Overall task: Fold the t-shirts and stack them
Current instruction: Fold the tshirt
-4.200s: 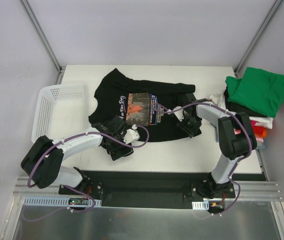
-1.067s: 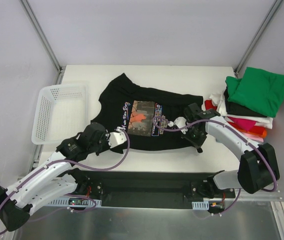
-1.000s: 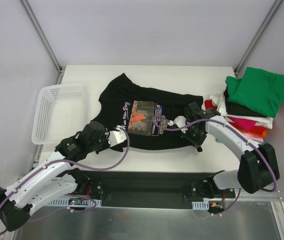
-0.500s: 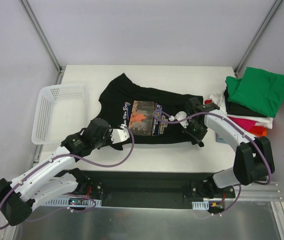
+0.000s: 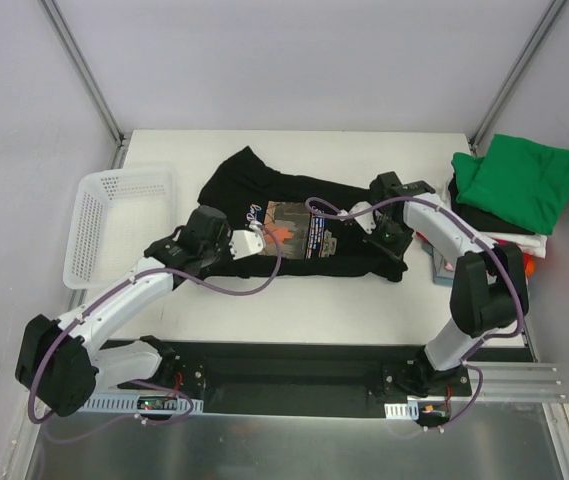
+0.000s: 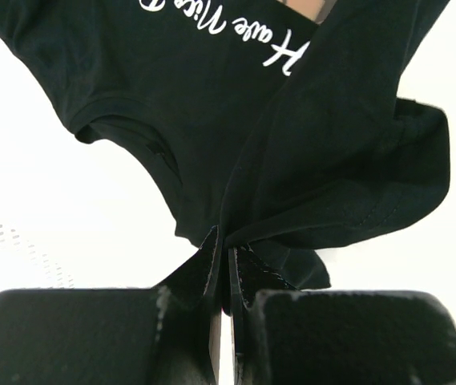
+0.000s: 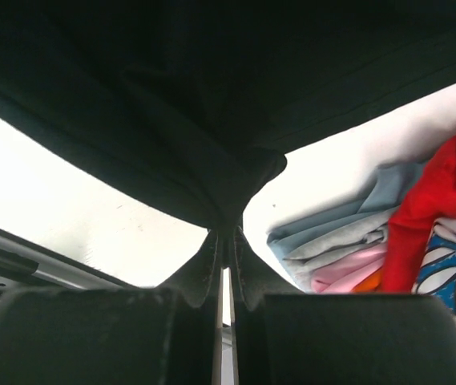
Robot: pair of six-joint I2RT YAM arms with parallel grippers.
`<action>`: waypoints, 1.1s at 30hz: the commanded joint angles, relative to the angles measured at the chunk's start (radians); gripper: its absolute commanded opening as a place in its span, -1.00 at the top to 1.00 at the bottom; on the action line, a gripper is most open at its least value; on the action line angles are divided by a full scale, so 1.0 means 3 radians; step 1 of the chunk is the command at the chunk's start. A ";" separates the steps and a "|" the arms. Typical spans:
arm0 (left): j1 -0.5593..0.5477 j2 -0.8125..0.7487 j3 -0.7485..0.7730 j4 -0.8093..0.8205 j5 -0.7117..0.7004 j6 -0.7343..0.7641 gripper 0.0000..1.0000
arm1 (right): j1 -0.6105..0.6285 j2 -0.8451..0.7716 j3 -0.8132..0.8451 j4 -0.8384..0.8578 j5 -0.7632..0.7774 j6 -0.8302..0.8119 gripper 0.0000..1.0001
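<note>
Lying across the middle of the top view, the black shirt [image 5: 264, 185] sits on the tabletop [image 5: 364, 150] with its print [image 5: 299, 228] facing up and its lower edge lifted and doubled over. The left gripper [image 5: 232, 243] is at the shirt's lower left part. In the left wrist view that gripper [image 6: 221, 250] is clamped on a pinch of black cloth, and a fold fans out above it toward the white lettering. The right gripper [image 5: 392, 240] is at the shirt's right end. In its own view the gripper [image 7: 226, 237] is closed on a gathered bunch of the same cloth, which hangs over most of the frame. Which part of the shirt this is cannot be told for sure; it looks like the hem side.

At the right edge of the top view stands the stack [image 5: 494, 225], topped by a green shirt [image 5: 519, 180], near the right gripper but apart from it. The basket [image 5: 114, 235] lies at the left edge, just beside the left arm. Bare tabletop shows above the shirt and in a strip below it.
</note>
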 commanded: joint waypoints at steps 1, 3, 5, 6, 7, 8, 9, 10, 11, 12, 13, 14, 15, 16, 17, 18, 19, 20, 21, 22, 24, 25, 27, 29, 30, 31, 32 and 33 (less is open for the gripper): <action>0.0165 0.0211 0.0253 0.0119 0.0218 0.0146 1.00 | -0.0099 0.0208 0.0268 -0.0124 0.0002 -0.0165 0.99; 0.0283 0.0313 0.0309 0.0119 0.0335 0.0161 1.00 | -0.0150 0.0295 0.0320 -0.0119 -0.0024 -0.0196 0.99; 0.0344 0.0385 0.0366 0.0129 0.0386 0.0191 1.00 | -0.0176 0.0423 0.0406 -0.0103 -0.0044 -0.0222 0.99; 0.0385 0.0452 0.0396 0.0140 0.0392 0.0207 1.00 | -0.0196 0.0463 0.0432 -0.0098 -0.0044 -0.0222 0.99; 0.0396 0.0478 0.0417 0.0145 0.0392 0.0222 1.00 | -0.0207 0.0550 0.0458 -0.0098 -0.0049 -0.0237 0.98; 0.0406 0.0498 0.0427 0.0150 0.0412 0.0237 1.00 | -0.0222 0.0581 0.0509 -0.0088 -0.0059 -0.0237 0.98; 0.0431 0.0549 0.0447 0.0155 0.0427 0.0258 1.00 | -0.0222 0.0617 0.0530 -0.0088 -0.0065 -0.0242 0.99; 0.0447 0.0565 0.0463 0.0180 0.0438 0.0283 1.00 | -0.0227 0.0643 0.0545 -0.0088 -0.0065 -0.0252 0.99; 0.0462 0.0600 0.0488 0.0186 0.0438 0.0299 1.00 | -0.0237 0.0704 0.0565 -0.0083 -0.0065 -0.0252 0.99; 0.0472 0.0666 0.0534 0.0191 0.0463 0.0299 1.00 | -0.0237 0.0724 0.0601 -0.0083 -0.0070 -0.0257 0.99; 0.0508 0.0702 0.0565 0.0196 0.0478 0.0304 1.00 | -0.0237 0.0750 0.0617 -0.0088 -0.0070 -0.0252 0.99; 0.0518 0.0733 0.0585 0.0201 0.0489 0.0314 1.00 | -0.0237 0.0786 0.0632 -0.0083 -0.0075 -0.0252 0.98; 0.0534 0.0809 0.0631 0.0206 0.0519 0.0314 1.00 | -0.0237 0.0801 0.0662 -0.0088 -0.0070 -0.0252 0.99; 0.0539 0.0846 0.0647 0.0206 0.0525 0.0324 1.00 | -0.0237 0.0822 0.0678 -0.0088 -0.0075 -0.0252 0.99; 0.0544 0.0876 0.0667 0.0211 0.0535 0.0330 1.00 | -0.0237 0.0847 0.0693 -0.0088 -0.0065 -0.0252 0.99; 0.0549 0.0942 0.0703 0.0216 0.0535 0.0340 1.00 | -0.0237 0.0868 0.0709 -0.0098 -0.0065 -0.0252 0.99; 0.0549 0.0979 0.0724 0.0221 0.0550 0.0340 1.00 | -0.0237 0.0878 0.0739 -0.0098 -0.0049 -0.0257 0.98; 0.0564 0.1009 0.0744 0.0227 0.0545 0.0345 1.00 | -0.0237 0.0893 0.0755 -0.0098 -0.0044 -0.0257 0.99; 0.0565 0.1070 0.0785 0.0232 0.0555 0.0345 1.00 | -0.0237 0.0914 0.0780 -0.0108 -0.0029 -0.0263 0.98; 0.0570 0.1101 0.0800 0.0232 0.0565 0.0350 1.00 | -0.0242 0.0924 0.0806 -0.0113 -0.0014 -0.0273 0.99; 0.0585 0.1168 0.0846 0.0237 0.0566 0.0355 1.00 | -0.0243 0.0944 0.0841 -0.0118 -0.0003 -0.0273 0.99; 0.0590 0.1188 0.0867 0.0247 0.0576 0.0360 1.00 | -0.0243 0.0955 0.0882 -0.0129 0.0002 -0.0283 0.99; 0.0610 0.1244 0.0902 0.0247 0.0591 0.0355 1.00 | -0.0248 0.0970 0.0913 -0.0139 0.0027 -0.0283 0.99; 0.0621 0.1285 0.0928 0.0247 0.0601 0.0360 1.00 | -0.0258 0.0975 0.0949 -0.0139 0.0043 -0.0293 0.99; 0.0631 0.1316 0.0949 0.0252 0.0611 0.0360 1.00 | -0.0253 0.0980 0.0959 -0.0139 0.0053 -0.0298 0.99; 0.0631 0.1337 0.0964 0.0252 0.0612 0.0365 1.00 | -0.0258 0.0985 0.0974 -0.0144 0.0053 -0.0298 0.99; 0.0641 0.1352 0.0974 0.0252 0.0607 0.0365 1.00 | -0.0263 0.0985 0.0990 -0.0144 0.0058 -0.0309 0.99; 0.0636 0.1388 0.1000 0.0252 0.0606 0.0365 1.00 | -0.0268 0.0996 0.0990 -0.0144 0.0053 -0.0309 0.99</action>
